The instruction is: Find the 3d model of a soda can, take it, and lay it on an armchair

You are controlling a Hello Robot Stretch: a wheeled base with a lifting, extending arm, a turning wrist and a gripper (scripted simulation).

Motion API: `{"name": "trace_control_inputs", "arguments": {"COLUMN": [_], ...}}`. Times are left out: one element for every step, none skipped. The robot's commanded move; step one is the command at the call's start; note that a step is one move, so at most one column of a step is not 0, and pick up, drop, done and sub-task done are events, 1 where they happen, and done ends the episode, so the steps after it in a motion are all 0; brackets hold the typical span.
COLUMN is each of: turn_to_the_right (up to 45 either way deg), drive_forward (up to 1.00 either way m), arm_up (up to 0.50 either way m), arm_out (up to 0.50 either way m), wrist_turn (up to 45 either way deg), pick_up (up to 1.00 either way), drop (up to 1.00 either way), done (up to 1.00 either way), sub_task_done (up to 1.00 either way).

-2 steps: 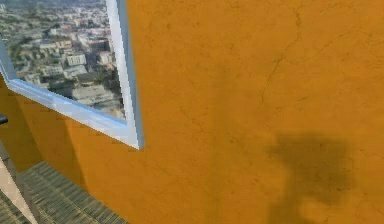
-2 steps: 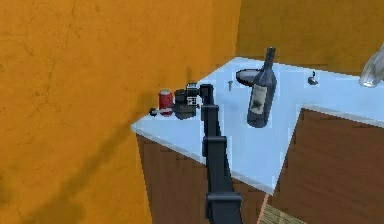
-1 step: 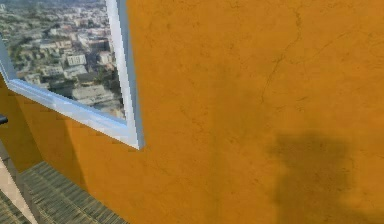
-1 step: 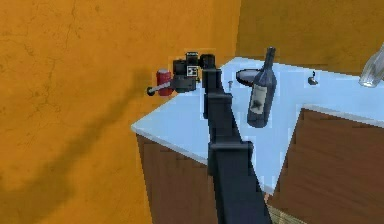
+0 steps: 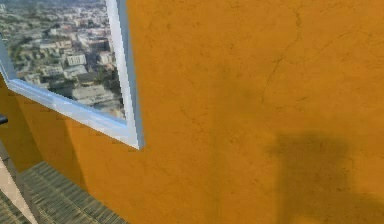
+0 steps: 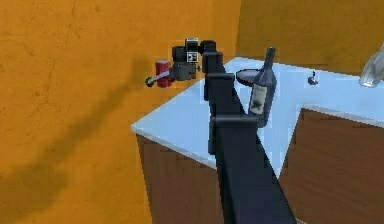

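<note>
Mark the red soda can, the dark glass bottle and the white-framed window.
Red cylindrical soda can (image 6: 162,72): arm side view, its side.
Dark glass bottle (image 6: 262,92): arm side view, its body.
White-framed window (image 5: 125,75): forward view, frame's right bar.

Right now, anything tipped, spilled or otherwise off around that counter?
Nothing stands out. The bottle stands upright on the counter, whose top shows no spill. The red can hangs at the far end of the gripper, clear of the counter, with orange wall behind it.
</note>
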Motion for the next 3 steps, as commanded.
{"name": "trace_control_inputs", "arguments": {"turn_to_the_right": [0.0, 0.0, 0.0], "drive_forward": [0.00, 0.00, 0.00], "arm_up": [0.00, 0.00, 0.00], "arm_out": [0.00, 0.00, 0.00], "wrist_turn": [-45.0, -45.0, -12.0], "pick_up": [0.00, 0.00, 0.00], "drop": [0.00, 0.00, 0.00], "done": [0.00, 0.00, 0.00], "sub_task_done": [0.00, 0.00, 0.00]}}
